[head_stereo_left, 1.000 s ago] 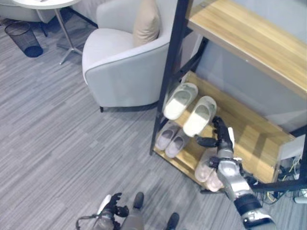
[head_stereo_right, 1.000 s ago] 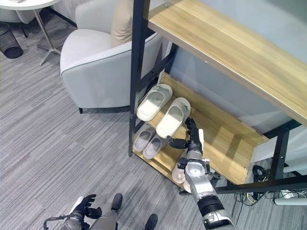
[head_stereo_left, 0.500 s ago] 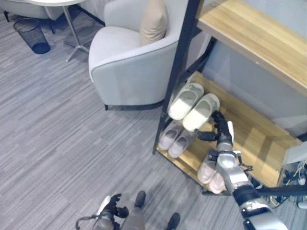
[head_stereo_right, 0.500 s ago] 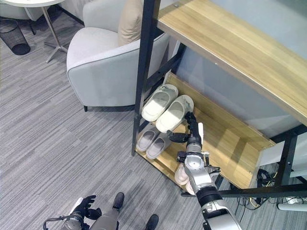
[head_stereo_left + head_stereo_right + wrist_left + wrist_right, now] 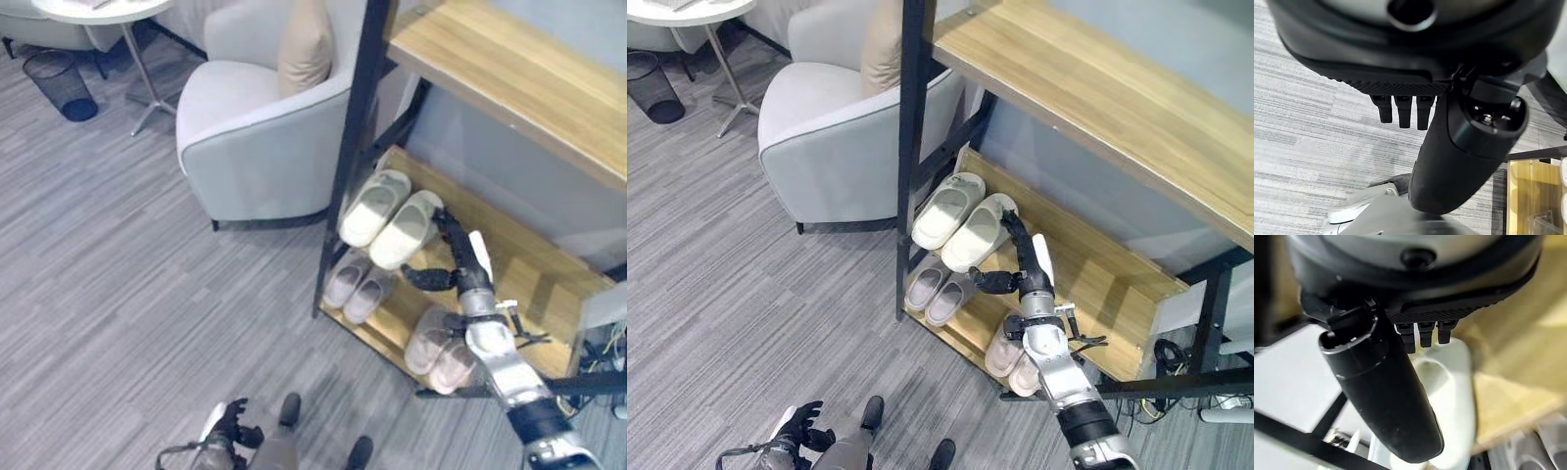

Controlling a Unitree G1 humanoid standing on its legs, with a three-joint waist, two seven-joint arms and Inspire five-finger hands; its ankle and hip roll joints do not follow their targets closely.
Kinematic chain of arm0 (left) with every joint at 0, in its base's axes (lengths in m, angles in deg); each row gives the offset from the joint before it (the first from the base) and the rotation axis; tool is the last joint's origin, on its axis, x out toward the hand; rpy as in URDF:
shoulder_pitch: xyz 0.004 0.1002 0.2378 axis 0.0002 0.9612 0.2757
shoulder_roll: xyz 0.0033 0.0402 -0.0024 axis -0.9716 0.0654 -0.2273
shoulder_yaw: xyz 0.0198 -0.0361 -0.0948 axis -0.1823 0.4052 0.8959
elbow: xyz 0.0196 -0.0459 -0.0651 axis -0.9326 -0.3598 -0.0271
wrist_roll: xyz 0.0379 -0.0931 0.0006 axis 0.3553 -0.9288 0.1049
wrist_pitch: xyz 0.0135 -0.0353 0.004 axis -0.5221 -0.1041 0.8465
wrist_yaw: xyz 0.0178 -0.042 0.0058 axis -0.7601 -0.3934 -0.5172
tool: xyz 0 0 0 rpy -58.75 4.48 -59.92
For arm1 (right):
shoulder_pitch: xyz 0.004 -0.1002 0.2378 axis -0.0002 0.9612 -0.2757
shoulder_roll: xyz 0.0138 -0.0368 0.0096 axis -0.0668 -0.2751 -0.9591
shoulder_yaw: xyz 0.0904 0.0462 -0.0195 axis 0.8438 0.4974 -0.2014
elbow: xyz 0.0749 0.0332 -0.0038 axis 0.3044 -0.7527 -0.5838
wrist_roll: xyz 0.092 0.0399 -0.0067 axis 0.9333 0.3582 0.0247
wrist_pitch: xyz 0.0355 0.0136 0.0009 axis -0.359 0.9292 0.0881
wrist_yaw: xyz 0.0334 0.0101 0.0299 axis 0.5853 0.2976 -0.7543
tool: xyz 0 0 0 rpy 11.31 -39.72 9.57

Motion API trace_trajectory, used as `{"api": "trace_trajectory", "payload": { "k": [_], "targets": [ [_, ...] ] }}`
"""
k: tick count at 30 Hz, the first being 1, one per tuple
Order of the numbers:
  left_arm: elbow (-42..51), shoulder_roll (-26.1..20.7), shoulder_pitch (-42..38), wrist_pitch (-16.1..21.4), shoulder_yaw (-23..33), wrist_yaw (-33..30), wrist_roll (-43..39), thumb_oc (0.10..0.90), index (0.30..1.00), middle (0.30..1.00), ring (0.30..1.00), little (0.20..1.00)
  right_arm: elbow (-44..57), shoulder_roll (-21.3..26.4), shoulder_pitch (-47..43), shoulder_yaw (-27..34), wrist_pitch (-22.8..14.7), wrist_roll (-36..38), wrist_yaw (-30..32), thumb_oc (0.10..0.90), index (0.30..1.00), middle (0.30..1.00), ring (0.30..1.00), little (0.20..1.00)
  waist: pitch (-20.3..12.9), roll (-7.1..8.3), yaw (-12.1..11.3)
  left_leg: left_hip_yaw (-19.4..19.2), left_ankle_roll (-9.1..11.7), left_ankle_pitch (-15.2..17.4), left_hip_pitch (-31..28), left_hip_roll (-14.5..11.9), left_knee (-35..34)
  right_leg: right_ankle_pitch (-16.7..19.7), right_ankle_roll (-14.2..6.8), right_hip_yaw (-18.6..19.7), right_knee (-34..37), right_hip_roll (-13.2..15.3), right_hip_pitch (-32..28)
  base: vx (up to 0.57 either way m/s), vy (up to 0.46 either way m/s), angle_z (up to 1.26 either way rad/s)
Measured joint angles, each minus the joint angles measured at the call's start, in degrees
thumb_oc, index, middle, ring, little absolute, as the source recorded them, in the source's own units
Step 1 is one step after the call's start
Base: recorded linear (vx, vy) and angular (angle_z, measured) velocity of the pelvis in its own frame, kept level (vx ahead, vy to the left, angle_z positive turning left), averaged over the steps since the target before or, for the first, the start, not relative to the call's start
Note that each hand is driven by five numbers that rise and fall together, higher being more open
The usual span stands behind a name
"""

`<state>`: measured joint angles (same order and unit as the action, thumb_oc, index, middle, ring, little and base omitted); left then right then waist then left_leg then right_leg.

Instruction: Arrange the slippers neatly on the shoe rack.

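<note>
Left hand (image 5: 227,428): low at the near edge of the head views, over grey carpet (image 5: 118,294), fingers open, holding nothing. Pink slippers (image 5: 441,350): a pair side by side on the rack's (image 5: 348,157) bottom wooden shelf (image 5: 387,318), nearest the front right. Grey slippers (image 5: 351,286): a smaller pair, side by side on the same shelf, by the black front post. Right hand (image 5: 1024,264): reaching in over the middle shelf (image 5: 1097,284), fingers straight and thumb spread, fingertips against the toe end of the right white slipper (image 5: 978,233); nothing is gripped. Left white slipper (image 5: 946,209): just beside its mate on the middle shelf, the two touching or nearly so, both angled the same way. Top shelf (image 5: 1097,108): wood, above. Armchair (image 5: 260,147): pale grey, just left of the rack, with a beige cushion (image 5: 302,44). Beyond: round white table (image 5: 103,12) on a metal stand, dark mesh bin (image 5: 61,83) beside it.
</note>
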<state>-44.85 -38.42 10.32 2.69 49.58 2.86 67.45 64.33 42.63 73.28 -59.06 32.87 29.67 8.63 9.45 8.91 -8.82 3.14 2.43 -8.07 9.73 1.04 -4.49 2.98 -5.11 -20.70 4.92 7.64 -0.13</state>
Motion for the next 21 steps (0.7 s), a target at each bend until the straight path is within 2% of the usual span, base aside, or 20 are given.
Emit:
{"api": "trace_trajectory", "payload": {
  "k": [9, 13, 17, 21],
  "targets": [
    [-0.1, -0.1, 1.3, 0.0, 1.2, 0.3, 2.0, 0.800, 0.900, 0.900, 0.900, 0.900, 10.0, 1.5, 13.5, 0.9, -1.4, -1.3, -8.1, 0.800, 0.900, 0.900, 0.900, 0.900, -0.2, -0.36, 3.9, -2.2, -0.7, 0.8, -2.5, 0.0, 0.0, 0.3, -0.3, 2.6, 0.0, 0.5, -1.4, -0.02, -0.032, -0.14],
    [0.2, 0.7, 1.9, 0.1, 1.1, 2.0, 2.3, 0.800, 0.900, 0.900, 0.900, 0.900, 13.2, 3.0, 21.9, 3.1, -1.9, -1.3, -12.1, 0.800, 0.900, 0.900, 0.900, 0.900, -1.2, -2.23, 5.9, -3.4, -0.8, 1.0, -4.0, 0.0, 0.0, 0.5, -0.6, 3.4, 0.0, 0.7, -2.3, -0.04, -0.046, -0.13],
    [0.2, 1.1, 2.9, 0.2, 1.0, 2.8, 2.3, 0.800, 0.900, 0.900, 0.900, 0.900, 13.2, 3.8, 26.0, 3.7, -2.1, -1.3, -14.1, 0.800, 0.900, 0.900, 0.900, 0.900, -2.6, -3.28, 7.4, -4.7, -0.7, 1.6, -5.4, -0.5, -0.1, 0.5, -0.6, 4.9, 0.0, 0.4, -3.0, -0.03, -0.020, -0.21],
    [0.0, 1.8, 4.3, 0.2, 0.7, 2.9, 2.3, 0.800, 0.900, 0.900, 0.900, 0.900, 8.9, 3.8, 30.3, 3.6, -3.0, -2.3, -15.5, 0.800, 0.900, 0.900, 0.900, 0.900, -5.0, -4.66, 9.3, -6.2, -0.6, 1.9, -6.9, -1.3, -0.3, 0.4, -0.6, 6.4, 0.1, 0.0, -3.6, -0.04, -0.037, -0.20]
  ]
}}
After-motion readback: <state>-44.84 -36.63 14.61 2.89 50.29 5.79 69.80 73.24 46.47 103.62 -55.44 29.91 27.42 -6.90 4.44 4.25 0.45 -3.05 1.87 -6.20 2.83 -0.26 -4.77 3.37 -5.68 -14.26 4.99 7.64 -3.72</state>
